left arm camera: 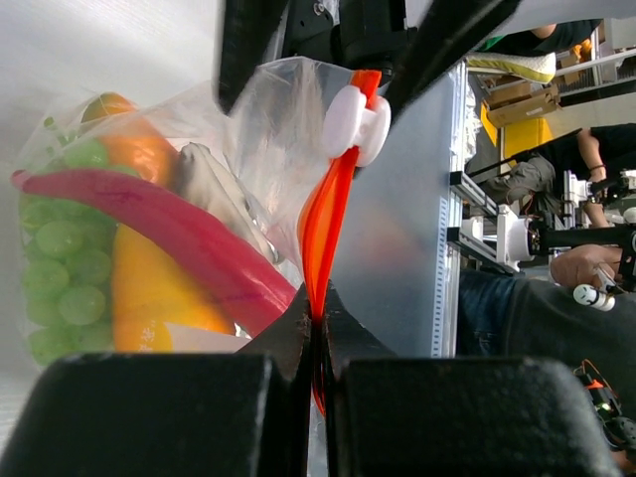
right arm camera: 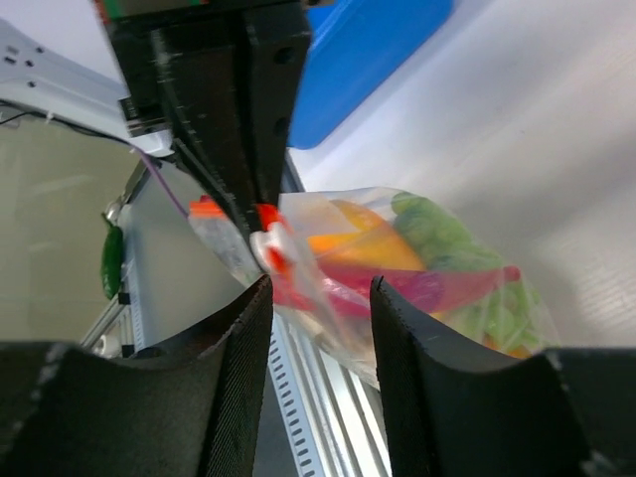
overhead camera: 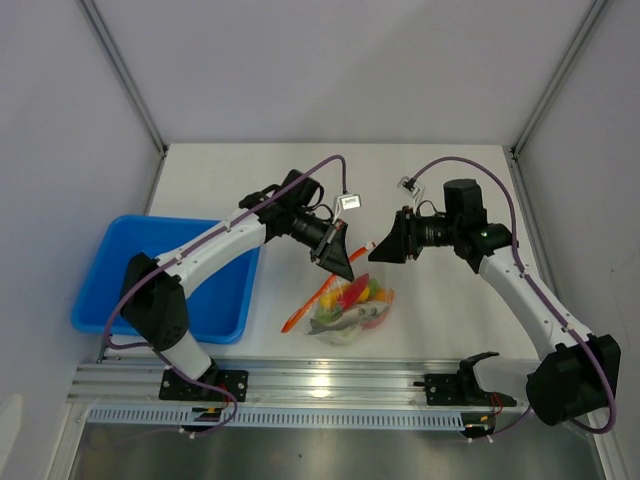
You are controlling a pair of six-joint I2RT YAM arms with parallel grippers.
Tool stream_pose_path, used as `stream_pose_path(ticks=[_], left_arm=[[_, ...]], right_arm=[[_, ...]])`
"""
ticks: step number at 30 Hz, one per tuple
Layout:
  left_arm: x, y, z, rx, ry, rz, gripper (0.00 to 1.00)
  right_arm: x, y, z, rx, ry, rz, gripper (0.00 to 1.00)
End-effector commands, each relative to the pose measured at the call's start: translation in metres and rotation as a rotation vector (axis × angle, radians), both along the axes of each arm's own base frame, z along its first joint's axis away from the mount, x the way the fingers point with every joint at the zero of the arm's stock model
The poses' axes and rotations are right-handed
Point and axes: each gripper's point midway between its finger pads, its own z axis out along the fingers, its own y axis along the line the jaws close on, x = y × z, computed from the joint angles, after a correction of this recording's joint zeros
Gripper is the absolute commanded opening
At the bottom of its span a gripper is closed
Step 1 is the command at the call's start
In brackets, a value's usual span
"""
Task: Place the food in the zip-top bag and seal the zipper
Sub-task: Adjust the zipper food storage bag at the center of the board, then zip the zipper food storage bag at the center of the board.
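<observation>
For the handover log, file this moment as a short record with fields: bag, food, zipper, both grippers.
zip-top bag: clear, held up between the arms
food: inside the bag
zipper: red-orange strip with a white slider
left gripper: shut on the zipper
right gripper: open, facing the slider end
blue tray: left of the bag

- Right gripper (right arm camera: 320,288): jaws apart, the bag (right arm camera: 397,214) showing in the gap beyond them.
- Food (right arm camera: 437,288) inside: red chili, green and orange pieces.
- Left gripper (right arm camera: 260,204) reaches down to the red zipper (right arm camera: 270,214) by its white slider (right arm camera: 261,245).
- Blue tray (right arm camera: 368,50) on the table (right arm camera: 537,119) at the left.
</observation>
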Motion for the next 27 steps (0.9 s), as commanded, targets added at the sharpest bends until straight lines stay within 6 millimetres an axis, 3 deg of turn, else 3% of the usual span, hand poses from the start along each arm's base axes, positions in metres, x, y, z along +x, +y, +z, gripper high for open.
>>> stream_pose_path(ticks=[1, 12, 15, 16, 22, 25, 27], left_arm=[[0.005, -0.004, 0.025, -0.097, -0.045, -0.042, 0.01], [0.013, -0.002, 0.025, -0.098, -0.042, -0.022, 0.01], [0.012, -0.003, 0.026, -0.103, -0.037, -0.028, 0.01], [0.012, -0.002, 0.025, -0.102, -0.034, -0.026, 0.01], [0.019, -0.003, 0.024, -0.076, -0.039, 0.008, 0.01], [0.031, -0.004, 0.031, -0.054, -0.038, 0.072, 0.10], [0.035, -0.006, 0.037, -0.054, -0.049, 0.104, 0.23]], right_arm=[[-0.009, 0.008, 0.020, 0.087, -0.051, 0.088, 0.46], [-0.016, 0.020, 0.008, 0.120, 0.007, 0.149, 0.28], [-0.013, 0.022, 0.003, 0.114, 0.026, 0.137, 0.16], [-0.010, 0.023, 0.002, 0.107, 0.037, 0.126, 0.00], [0.005, 0.026, 0.000, 0.080, 0.060, 0.059, 0.00], [0.011, 0.026, 0.007, 0.083, 0.034, 0.020, 0.00], [0.013, 0.025, 0.010, 0.084, 0.021, 0.009, 0.00]])
